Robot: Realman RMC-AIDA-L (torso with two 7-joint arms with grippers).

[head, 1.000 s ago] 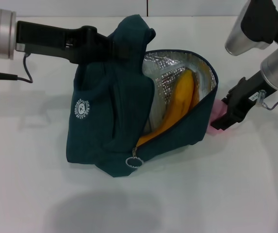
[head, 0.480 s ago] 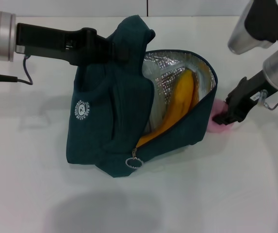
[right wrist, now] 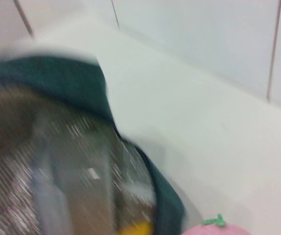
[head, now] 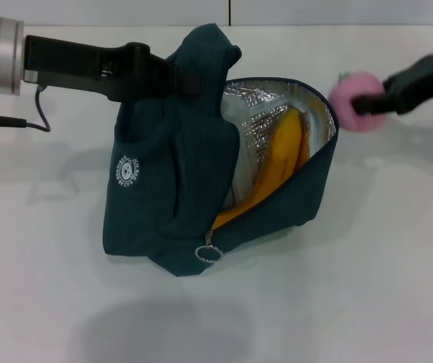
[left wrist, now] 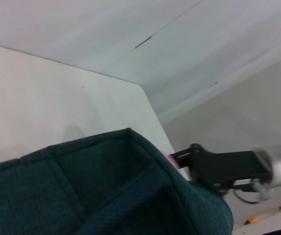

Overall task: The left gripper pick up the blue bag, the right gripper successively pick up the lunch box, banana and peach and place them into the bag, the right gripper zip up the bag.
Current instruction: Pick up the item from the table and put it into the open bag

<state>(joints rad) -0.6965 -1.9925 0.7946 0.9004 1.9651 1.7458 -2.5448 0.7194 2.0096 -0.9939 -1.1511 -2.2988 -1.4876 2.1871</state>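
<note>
Looks like a lab or test room: bare white table (head: 352,302), plain pale panelled walls (right wrist: 204,44) with thin seams, grey floor (left wrist: 258,107) beyond the table's far corner.

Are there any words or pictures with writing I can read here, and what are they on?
Round white logo on the blue bag: it has a ring of letters around a small figure, but they are too small to read.
No other writing shows on the banana or the peach, but the right gripper has a small white label with print too small to read.
</note>
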